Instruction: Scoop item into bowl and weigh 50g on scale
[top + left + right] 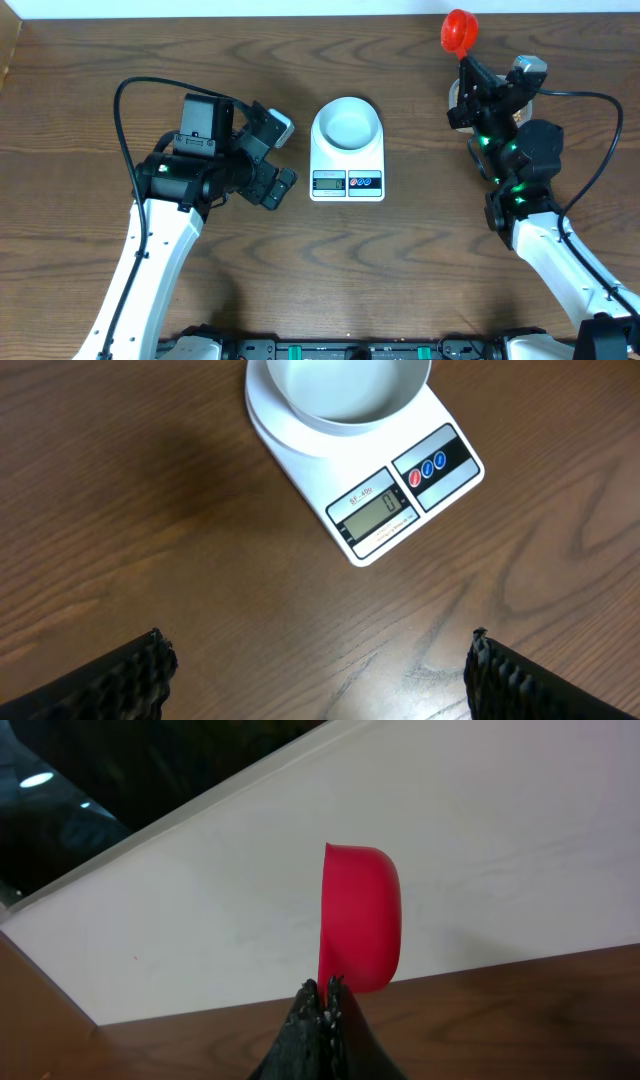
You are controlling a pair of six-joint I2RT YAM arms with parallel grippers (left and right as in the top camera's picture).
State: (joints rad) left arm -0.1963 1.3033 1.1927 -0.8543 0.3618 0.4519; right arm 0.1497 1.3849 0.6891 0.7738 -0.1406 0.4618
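The white scale sits mid-table with the pale bowl on its platform; the bowl looks bare inside. In the left wrist view the scale shows a zero on its display and the bowl is cut off by the top edge. My left gripper hovers just left of the scale, open wide with nothing between its fingers. At the far right, my right gripper is shut on the handle of a red scoop, whose cup is held up on its side. The item is in view.
A pale wall runs along the table's back edge, close behind the scoop. Part of a container peeks out from under the right arm. Black cables loop beside both arms. Bare wood lies in front of the scale.
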